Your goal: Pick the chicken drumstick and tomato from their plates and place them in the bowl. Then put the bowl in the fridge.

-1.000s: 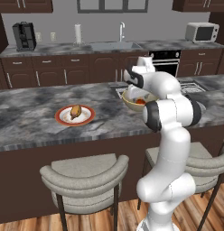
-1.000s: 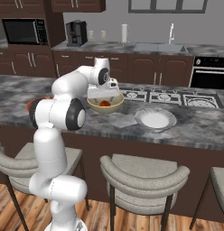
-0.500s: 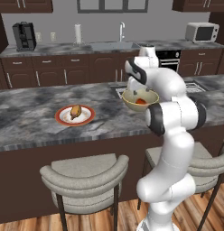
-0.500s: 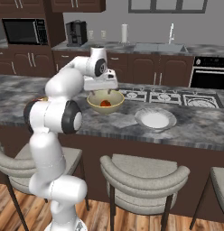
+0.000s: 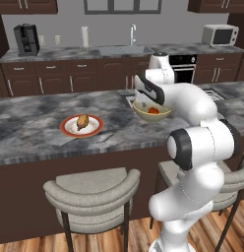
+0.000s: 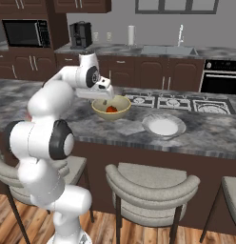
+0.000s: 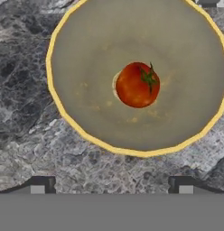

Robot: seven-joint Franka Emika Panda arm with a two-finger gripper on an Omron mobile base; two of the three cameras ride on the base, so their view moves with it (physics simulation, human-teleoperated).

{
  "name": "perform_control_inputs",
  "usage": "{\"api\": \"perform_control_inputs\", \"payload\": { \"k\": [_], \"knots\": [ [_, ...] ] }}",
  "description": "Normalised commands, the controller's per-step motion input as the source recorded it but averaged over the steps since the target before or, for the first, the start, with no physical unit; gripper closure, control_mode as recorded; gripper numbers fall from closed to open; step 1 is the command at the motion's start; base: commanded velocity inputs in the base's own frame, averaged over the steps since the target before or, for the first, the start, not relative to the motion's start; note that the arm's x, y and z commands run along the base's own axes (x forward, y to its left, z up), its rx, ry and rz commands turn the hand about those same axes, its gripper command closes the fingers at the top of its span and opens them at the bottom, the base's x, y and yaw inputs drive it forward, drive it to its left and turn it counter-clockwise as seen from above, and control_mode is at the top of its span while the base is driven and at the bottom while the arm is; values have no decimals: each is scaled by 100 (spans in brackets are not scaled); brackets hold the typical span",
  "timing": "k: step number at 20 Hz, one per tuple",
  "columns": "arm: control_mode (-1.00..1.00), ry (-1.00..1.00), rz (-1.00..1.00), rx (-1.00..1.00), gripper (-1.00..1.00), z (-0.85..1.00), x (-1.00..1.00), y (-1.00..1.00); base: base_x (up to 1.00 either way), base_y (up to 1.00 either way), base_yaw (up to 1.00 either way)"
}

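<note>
The tan bowl stands on the marble island counter with the red tomato lying at its bottom. My gripper hangs open just above the bowl's near rim, nothing between its fingers. Off to the left, the golden-brown chicken drumstick rests on the red-rimmed plate. The white-grey plate sits bare to the right of the bowl. The fridge is out of view.
A cooktop lies behind the bowl on the island. Padded stools stand along the counter's front. The back counter carries a sink, a coffee machine, a paper-towel roll and a microwave.
The arm has swung its elbow down and the hand has risen a little over the bowl. The jaws stay open and the tomato stays in the bowl.
</note>
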Motion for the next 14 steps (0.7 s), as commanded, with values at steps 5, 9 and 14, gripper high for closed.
{"api": "perform_control_inputs", "payload": {
  "k": [5,9,14],
  "knots": [
    [-100,3,-7,13,-100,18,-41,42,0,0,0],
    [-100,16,5,10,-100,11,-12,55,0,0,0],
    [-100,17,8,1,-100,0,6,72,0,0,0]
  ]
}}
